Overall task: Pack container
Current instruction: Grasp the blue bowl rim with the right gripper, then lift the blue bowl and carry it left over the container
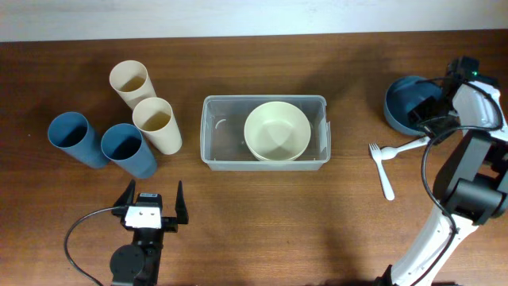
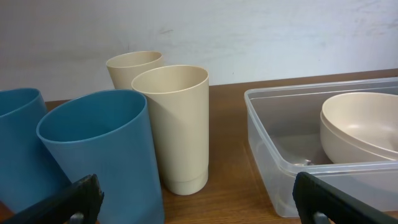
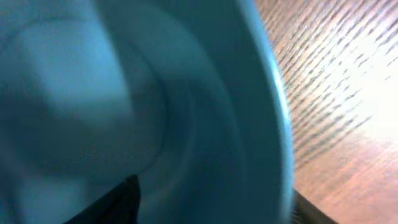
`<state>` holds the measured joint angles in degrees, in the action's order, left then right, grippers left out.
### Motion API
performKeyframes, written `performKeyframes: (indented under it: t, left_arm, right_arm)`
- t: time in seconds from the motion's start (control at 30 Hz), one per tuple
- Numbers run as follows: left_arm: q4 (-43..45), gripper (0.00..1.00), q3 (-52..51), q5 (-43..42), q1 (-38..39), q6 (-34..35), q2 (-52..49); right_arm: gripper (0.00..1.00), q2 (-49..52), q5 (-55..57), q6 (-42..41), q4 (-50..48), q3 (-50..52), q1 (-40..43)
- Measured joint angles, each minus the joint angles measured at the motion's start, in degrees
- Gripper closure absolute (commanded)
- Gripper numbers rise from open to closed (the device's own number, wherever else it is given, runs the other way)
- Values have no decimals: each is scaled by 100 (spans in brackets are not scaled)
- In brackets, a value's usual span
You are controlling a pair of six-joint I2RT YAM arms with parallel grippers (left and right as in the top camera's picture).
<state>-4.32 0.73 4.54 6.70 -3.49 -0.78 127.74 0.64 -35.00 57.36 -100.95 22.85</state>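
Note:
The clear plastic container [image 1: 208, 135] sits mid-table with a cream bowl [image 1: 277, 131] inside it; both also show in the left wrist view, the container [image 2: 267, 140] at right with the bowl [image 2: 360, 124] in it. A blue bowl [image 1: 399, 102] sits at the far right. My right gripper [image 1: 432, 111] is at that bowl's right side. In the right wrist view the blue bowl [image 3: 155, 93] fills the frame, blurred, and the right gripper [image 3: 214, 205] straddles its rim, fingers apart. My left gripper [image 1: 153, 202] is open and empty near the front edge, also seen in its wrist view [image 2: 196, 205].
Two cream cups [image 1: 129, 79] [image 1: 155, 119] and two blue cups [image 1: 70, 135] [image 1: 123, 145] stand left of the container. In the left wrist view a blue cup [image 2: 99, 155] and a cream cup [image 2: 177, 124] stand close ahead. A white fork [image 1: 383, 163] lies right of the container.

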Motion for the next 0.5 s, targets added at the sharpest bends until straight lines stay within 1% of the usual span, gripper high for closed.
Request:
performKeyframes:
  t: [0.03, 0.1, 0.3, 0.5]
  left_arm:
    - [0, 0, 0, 0, 2, 0, 0]
    - [0, 1, 0, 0, 2, 0, 0]
    - [0, 0, 0, 0, 0, 0, 0]
    - [0, 0, 0, 0, 2, 0, 0]
  right_arm:
    - [52, 39, 2, -11, -39, 4, 0]
    - [61, 83, 0, -28, -83, 11, 0]
    - [96, 96, 22, -85, -160, 26, 0]
    - [96, 74, -162, -83, -190, 24, 0]
